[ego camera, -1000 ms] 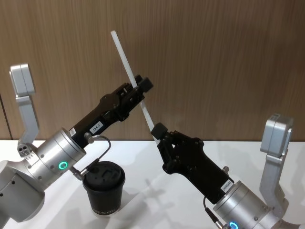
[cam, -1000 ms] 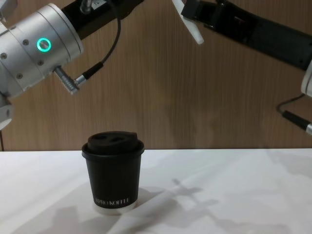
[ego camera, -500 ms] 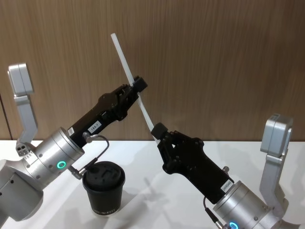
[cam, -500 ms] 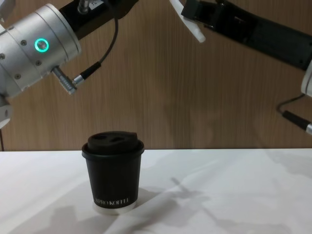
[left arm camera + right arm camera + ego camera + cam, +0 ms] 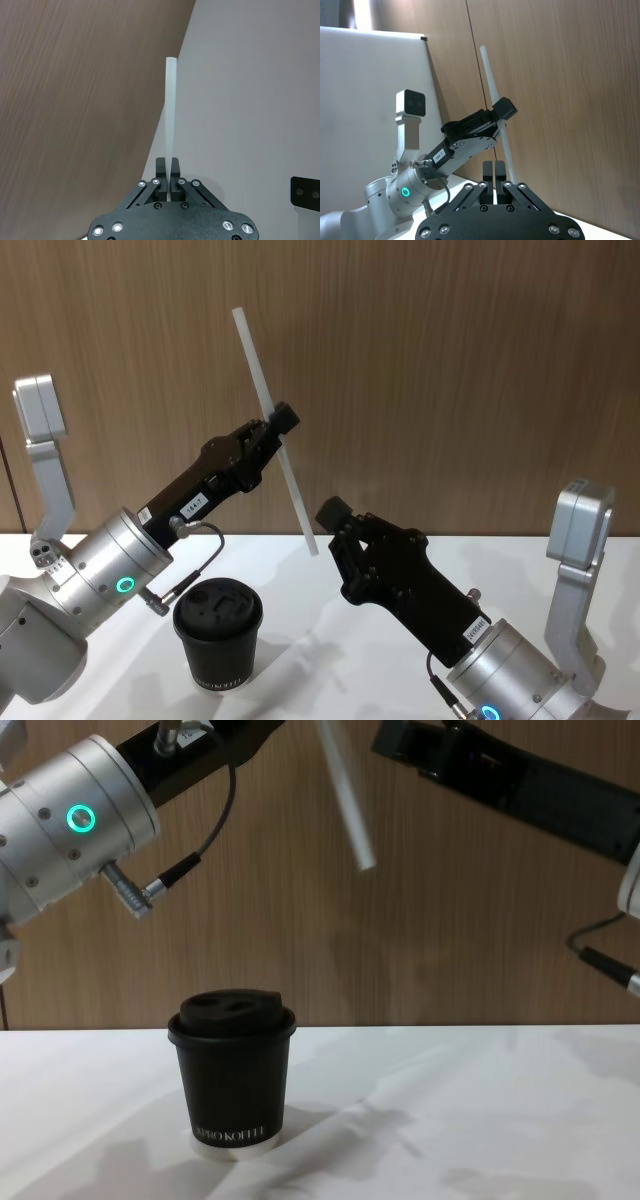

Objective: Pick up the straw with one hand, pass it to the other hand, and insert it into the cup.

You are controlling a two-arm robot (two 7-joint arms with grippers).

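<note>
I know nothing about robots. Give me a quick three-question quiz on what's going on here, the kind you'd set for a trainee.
1. Multiple choice: what grips the straw? A) the arm on the robot's left, B) the arm on its right, C) both.
2. True or false: the straw's lower end is inside the cup.
3. Fill in: the right gripper is ___ the straw (touching / apart from).

Key
1. A: the left gripper clamps it partway along its length.
2. False: the end hangs in the air and the cup stands lidded on the table.
3. Apart from.
</note>
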